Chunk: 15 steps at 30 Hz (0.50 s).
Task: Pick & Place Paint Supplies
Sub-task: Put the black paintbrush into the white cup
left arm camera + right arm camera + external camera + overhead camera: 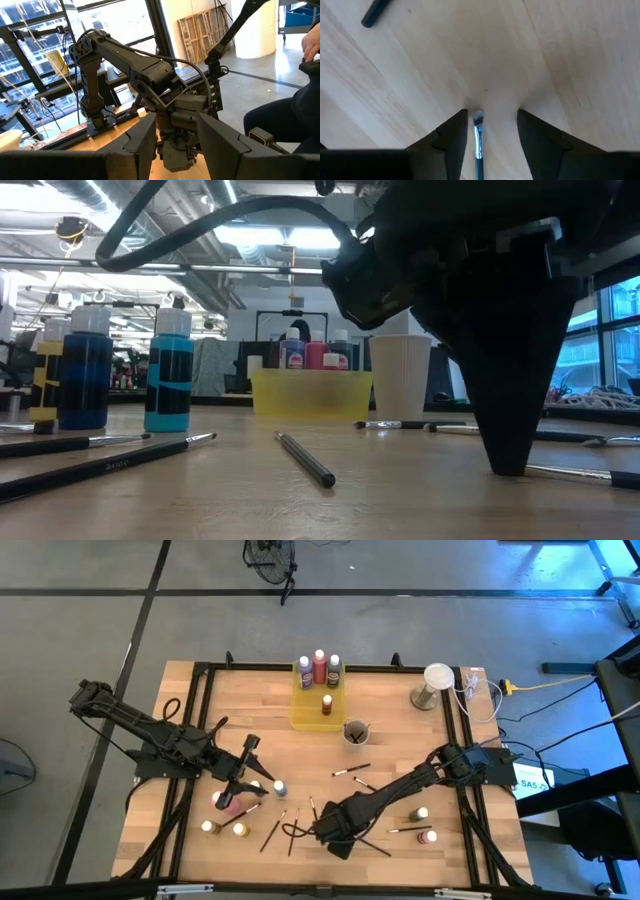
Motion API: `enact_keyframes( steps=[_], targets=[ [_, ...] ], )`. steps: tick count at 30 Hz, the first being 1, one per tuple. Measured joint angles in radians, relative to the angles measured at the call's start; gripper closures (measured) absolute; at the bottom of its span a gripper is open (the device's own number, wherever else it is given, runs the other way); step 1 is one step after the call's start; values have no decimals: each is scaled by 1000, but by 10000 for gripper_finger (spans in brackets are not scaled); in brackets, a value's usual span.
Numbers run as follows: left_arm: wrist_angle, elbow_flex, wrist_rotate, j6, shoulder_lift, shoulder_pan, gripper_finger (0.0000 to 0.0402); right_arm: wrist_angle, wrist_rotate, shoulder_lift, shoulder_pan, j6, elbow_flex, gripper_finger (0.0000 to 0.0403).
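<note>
From above, my right gripper (322, 831) is down at the near middle of the table (390, 730) among scattered brushes (351, 770), my left gripper (237, 788) sits over the pink bottle (228, 803) at the near left, and four bottles (320, 665) stand in the yellow tray (296, 712) at the far side beside the grey cup (355, 732). At table height my right finger (510, 405) touches the wood by a brush (305, 457), with blue bottles (168, 375) at the left and the tray (310, 393) behind. My left wrist looks past parted fingers (142, 142) at the other arm (150, 80) – whether they hold anything I cannot tell – and my right wrist shows fingers (452, 137) apart, flanking a brush (478, 135) but not yet pinching it.
</note>
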Motion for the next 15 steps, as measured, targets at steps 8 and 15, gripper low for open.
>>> enact_keyframes(
  steps=[8, 15],
  targets=[
    [-3, 0, 0, 0, 0, 0, 261, -15, -8, 1, 0, 11, -2, 325],
    [-4, 0, 0, 1, 0, 0, 261, 1, -22, 1, 0, 13, -2, 397]
  ],
)
